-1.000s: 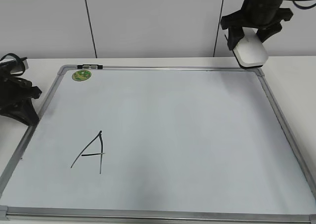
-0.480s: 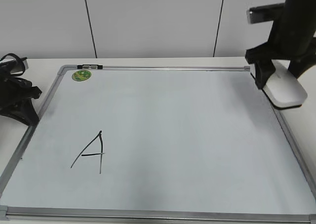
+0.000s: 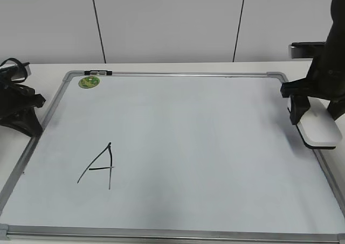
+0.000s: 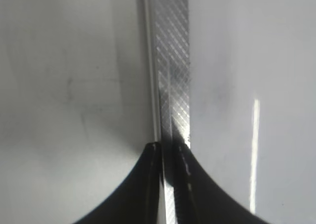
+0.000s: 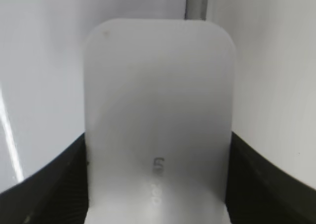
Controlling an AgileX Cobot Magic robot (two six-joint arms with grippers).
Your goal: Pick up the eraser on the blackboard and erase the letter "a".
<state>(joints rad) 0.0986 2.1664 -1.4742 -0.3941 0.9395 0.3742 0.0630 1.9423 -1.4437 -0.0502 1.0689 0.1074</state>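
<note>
The blackboard (image 3: pixel 188 120) lies flat on the table, pale with a grey metal frame. My right gripper (image 3: pixel 312 110) is shut on the white eraser (image 3: pixel 319 130) and holds it low over the board's right frame edge; I cannot tell whether it touches. In the right wrist view the eraser (image 5: pixel 158 110) fills the space between the jaws (image 5: pixel 157 184). A large capital "A" (image 3: pixel 99 167) is drawn at the lower left. No small letter "a" shows on the board. My left gripper (image 3: pixel 21 112) rests shut and empty at the board's left edge, its fingertips (image 4: pixel 168 152) over the frame.
A round green sticker (image 3: pixel 89 82) sits at the board's back left corner, with a small dark clip (image 3: pixel 98 71) on the top frame. A white wall stands behind the table. The board's frame strip (image 4: pixel 173 61) runs under the left gripper.
My right gripper has carried the eraser from high above the board's back right corner down and forward, now low at the right frame edge. The left arm has not moved.
</note>
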